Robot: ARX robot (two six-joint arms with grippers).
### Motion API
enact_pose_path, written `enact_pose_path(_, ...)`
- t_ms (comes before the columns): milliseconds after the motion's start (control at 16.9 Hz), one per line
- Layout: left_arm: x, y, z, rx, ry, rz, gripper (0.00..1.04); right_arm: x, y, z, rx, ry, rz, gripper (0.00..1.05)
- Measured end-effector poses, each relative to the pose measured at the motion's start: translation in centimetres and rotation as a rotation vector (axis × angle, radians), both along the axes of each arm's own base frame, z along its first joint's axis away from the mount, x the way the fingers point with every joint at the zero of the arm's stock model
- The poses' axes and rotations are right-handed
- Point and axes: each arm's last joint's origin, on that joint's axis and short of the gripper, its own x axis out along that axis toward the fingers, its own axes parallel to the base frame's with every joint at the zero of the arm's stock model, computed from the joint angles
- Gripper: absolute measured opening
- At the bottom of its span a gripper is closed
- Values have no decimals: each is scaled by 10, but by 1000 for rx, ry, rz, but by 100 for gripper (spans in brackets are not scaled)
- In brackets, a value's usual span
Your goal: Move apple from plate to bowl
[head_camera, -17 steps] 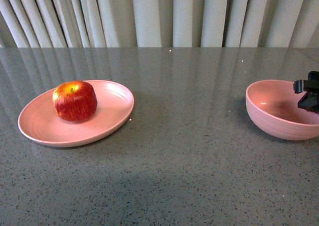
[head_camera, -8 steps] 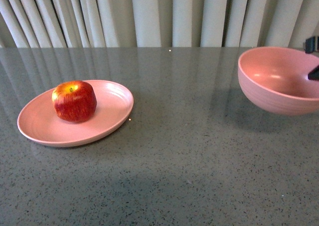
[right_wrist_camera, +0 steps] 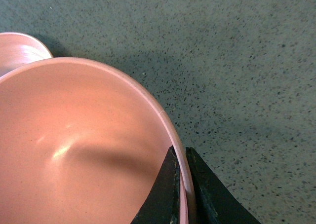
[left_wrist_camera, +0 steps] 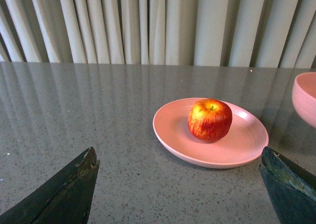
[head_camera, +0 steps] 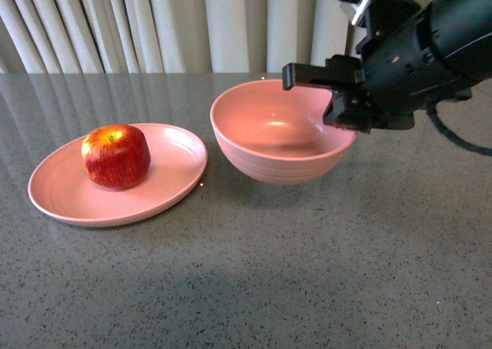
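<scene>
1. Apple (head_camera: 115,155) sits upright on the plate (head_camera: 54,199), at the left of the grey table (head_camera: 307,272), and nothing touches it.
2. We see the bowl (head_camera: 269,145) just right of the plate. Their rims are near but apart in the front view. We cannot tell whether its base rests on the table.
3. We find the right gripper (head_camera: 340,101) clamped on the bowl's right rim, reaching in from the far right.
4. Our right wrist view shows that grip close up. Two dark fingers (right_wrist_camera: 165,194) pinch the thin rim, one against the inner wall and one outside. It also catches a sliver of the plate beyond the bowl.
5. Only the left wrist view shows us the left gripper (left_wrist_camera: 178,155). Its fingers (left_wrist_camera: 64,194) are spread wide with nothing between them. It hangs over the table on the near side of the plate, well apart from the apple.
6. From that view we make out the apple's short stem and the yellow patch round it. The bowl appears there only as a slice of rim at the right.
</scene>
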Motion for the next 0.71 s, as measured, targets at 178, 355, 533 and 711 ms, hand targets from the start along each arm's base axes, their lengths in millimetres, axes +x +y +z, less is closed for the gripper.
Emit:
enact_pose_path(178, 0, 0, 0, 0, 0, 0, 98, 9, 9, -11, -12, 23, -5, 3)
enact_pose_path(355, 0, 0, 0, 0, 0, 0, 98, 15, 15, -22, -20, 49, -12, 3)
enact_pose_path(533, 0, 0, 0, 0, 0, 0, 98, 15, 21, -37, -33, 86, -9, 3)
enact_pose_path(711, 0, 0, 0, 0, 0, 0, 98, 15, 24, -38, -34, 90, -5, 3)
